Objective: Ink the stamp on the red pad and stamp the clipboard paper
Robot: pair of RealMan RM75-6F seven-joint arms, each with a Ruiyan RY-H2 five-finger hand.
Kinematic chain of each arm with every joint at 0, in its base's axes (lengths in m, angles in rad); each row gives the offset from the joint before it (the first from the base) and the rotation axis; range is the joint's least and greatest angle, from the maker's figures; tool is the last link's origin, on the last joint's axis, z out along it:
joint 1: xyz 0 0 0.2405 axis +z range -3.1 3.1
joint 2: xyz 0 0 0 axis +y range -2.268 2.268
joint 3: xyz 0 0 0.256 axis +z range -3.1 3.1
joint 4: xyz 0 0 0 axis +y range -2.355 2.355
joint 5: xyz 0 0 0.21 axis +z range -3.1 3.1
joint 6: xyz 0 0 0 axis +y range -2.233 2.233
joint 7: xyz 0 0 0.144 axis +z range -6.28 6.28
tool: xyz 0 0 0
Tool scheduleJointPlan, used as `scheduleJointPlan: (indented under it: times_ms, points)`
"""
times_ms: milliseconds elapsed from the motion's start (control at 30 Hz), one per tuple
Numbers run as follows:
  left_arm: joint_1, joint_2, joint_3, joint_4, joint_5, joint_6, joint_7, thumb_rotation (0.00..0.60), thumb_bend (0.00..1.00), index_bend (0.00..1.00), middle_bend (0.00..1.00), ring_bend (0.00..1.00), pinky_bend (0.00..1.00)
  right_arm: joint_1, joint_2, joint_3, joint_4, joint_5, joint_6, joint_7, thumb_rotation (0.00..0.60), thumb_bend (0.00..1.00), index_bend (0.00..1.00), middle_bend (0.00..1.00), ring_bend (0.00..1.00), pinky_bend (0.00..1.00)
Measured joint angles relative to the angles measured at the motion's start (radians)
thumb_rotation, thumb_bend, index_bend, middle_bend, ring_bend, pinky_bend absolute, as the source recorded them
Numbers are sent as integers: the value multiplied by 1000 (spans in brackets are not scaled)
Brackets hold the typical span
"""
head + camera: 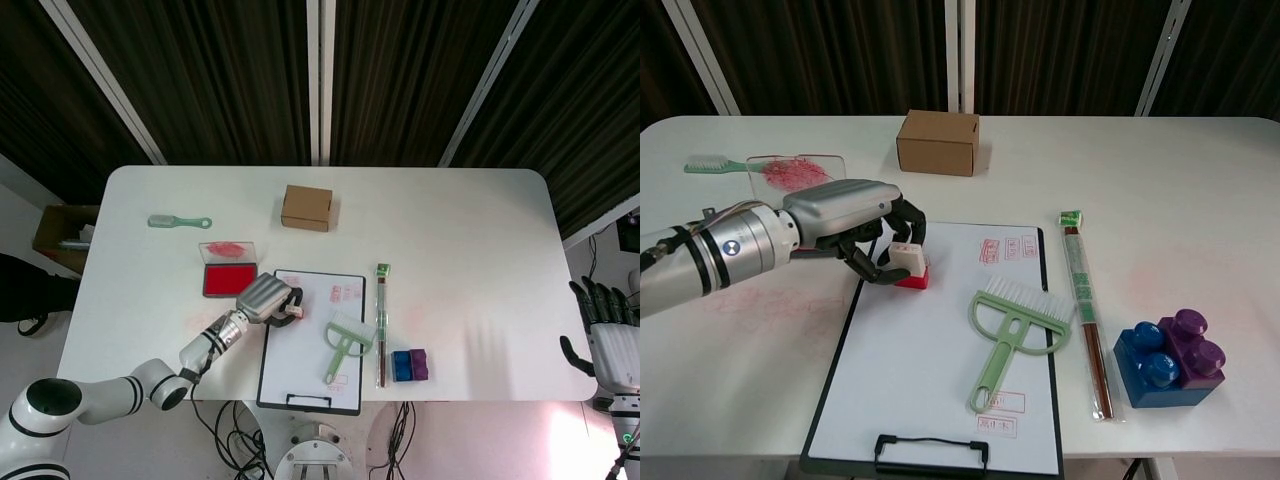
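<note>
- The left hand [845,215] reaches in from the left and pinches the stamp [911,265] between its curled fingers [902,222] and thumb.
- The stamp, white with a red base, sits at the far left corner of the clipboard paper [930,370], its base down on the sheet.
- The clipboard [310,340] lies at the near middle of the white counter [470,240], its clip at the near edge; red imprints show near its far right corner and near its clip end.
- The red pad [229,279] lies just left of and beyond the clipboard, with its clear lid [797,168] open on the far side.
- A green brush [1012,335] rests on the right part of the paper.
- The right hand [604,330] hangs past the counter's right edge, fingers spread and holding nothing.
</note>
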Motion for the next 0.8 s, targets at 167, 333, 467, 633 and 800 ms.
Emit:
scheduleJointPlan:
  times_ms: [167,333,467,633,800]
  points:
    - [1,12,-5,-14,0,6,-8,600,460,683,689,1000,1000,0,0,1,0,-5,6,3,600,284,0,0,0,0]
    - [1,47,-19,-68,-3,16,-12,600,460,684,689,1000,1000,-2,4,2,-2,-9,13,9,600,286,0,0,0,0]
    - [0,97,-41,-139,-18,19,-14,600,460,684,689,1000,1000,-4,10,5,-6,-13,21,14,600,287,0,0,0,0]
    - [0,175,-64,-240,-55,6,-14,600,459,683,689,1000,1000,-2,10,5,-8,-17,22,18,600,287,0,0,0,0]
    - [18,257,-67,-327,-89,-6,-24,600,460,683,689,1000,1000,1,13,6,-12,-21,21,15,600,287,0,0,0,0]
